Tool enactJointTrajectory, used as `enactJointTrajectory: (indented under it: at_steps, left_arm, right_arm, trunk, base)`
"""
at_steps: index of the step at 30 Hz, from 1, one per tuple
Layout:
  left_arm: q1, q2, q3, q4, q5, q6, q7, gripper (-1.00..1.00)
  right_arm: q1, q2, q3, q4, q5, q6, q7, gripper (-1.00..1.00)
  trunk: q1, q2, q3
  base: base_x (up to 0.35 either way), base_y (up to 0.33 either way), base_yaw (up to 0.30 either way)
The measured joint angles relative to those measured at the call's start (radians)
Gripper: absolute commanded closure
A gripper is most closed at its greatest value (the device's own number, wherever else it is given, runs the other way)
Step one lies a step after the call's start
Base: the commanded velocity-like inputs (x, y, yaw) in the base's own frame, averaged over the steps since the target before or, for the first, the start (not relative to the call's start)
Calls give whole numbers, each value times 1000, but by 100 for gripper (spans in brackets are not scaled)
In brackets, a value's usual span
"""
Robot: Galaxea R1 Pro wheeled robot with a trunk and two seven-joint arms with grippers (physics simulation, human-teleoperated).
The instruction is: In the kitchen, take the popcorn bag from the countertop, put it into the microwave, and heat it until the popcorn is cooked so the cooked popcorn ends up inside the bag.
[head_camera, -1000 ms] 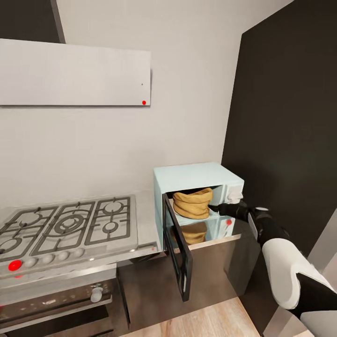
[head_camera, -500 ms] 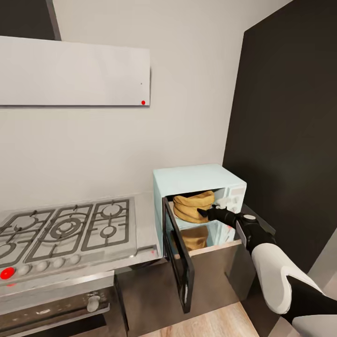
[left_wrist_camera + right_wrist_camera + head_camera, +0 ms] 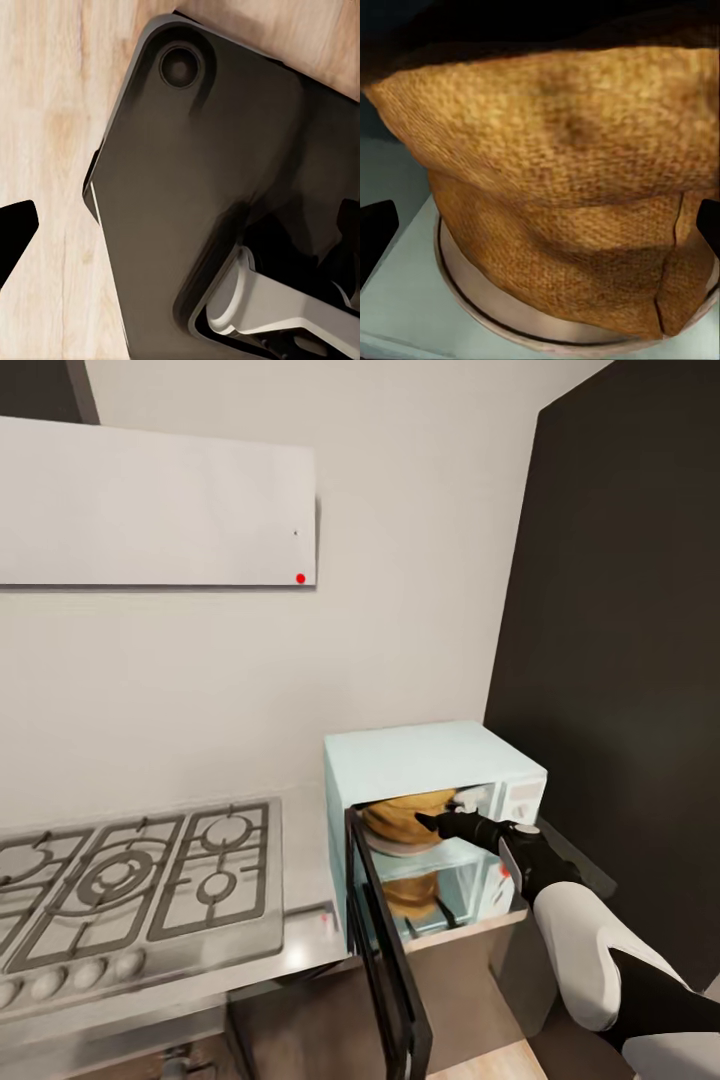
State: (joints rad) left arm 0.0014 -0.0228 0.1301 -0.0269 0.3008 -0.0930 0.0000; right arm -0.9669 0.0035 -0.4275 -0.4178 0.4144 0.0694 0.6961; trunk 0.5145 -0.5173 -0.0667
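popcorn bag [image 3: 400,820] half hidden inside microwave [image 3: 420,760]

No legible text; microwave [image 3: 430,760] panel maybe blurred.

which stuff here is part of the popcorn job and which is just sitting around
Part of the job:
- popcorn bag, on the turntable
- microwave, door open
- countertop
- right gripper, reaching into the microwave

Just sitting around:
- gas hob
- white hood
- dark tall cabinet
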Motion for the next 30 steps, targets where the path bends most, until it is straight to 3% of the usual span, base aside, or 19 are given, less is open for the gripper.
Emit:
enactJointTrajectory:
  at_steps: [4, 22, 23, 25, 27, 30]
  left_arm:
    - [0, -1, 1, -1, 1, -1, 1, -100]
    - [0, -4, 4, 0, 2, -1, 3, -100]
    - [0, -4, 4, 0, 2, -2, 3, -100]
    - [0, -5, 2, -1, 0, -2, 2, -100]
    - [0, -6, 1, -1, -1, -2, 1, -100]
    - [0, -6, 0, -1, -1, -2, 1, -100]
  right_arm:
    - [0, -5, 0, 0, 2, 0, -1, -100]
    - [0, -15, -1, -19, 0, 19, -15, -100]
    - [0, -31, 0, -18, 6, 36, -15, -100]
    - [1, -137, 2, 5, 84, 188, -13, -100]
    - [18, -192, 2, 46, 109, 230, -11, -100]
    - [52, -246, 3, 176, 142, 248, -14, -100]
  trunk:
    - [1, 0, 0]
    - [1, 0, 0]
    - [1, 0, 0]
    - [1, 0, 0]
    - [1, 0, 0]
    - [1, 0, 0]
  base:
    - [-60, 0, 0]
    - [-329, 0, 0]
    - [-334, 0, 0]
    - [-334, 0, 0]
    - [-334, 0, 0]
    - [-334, 0, 0]
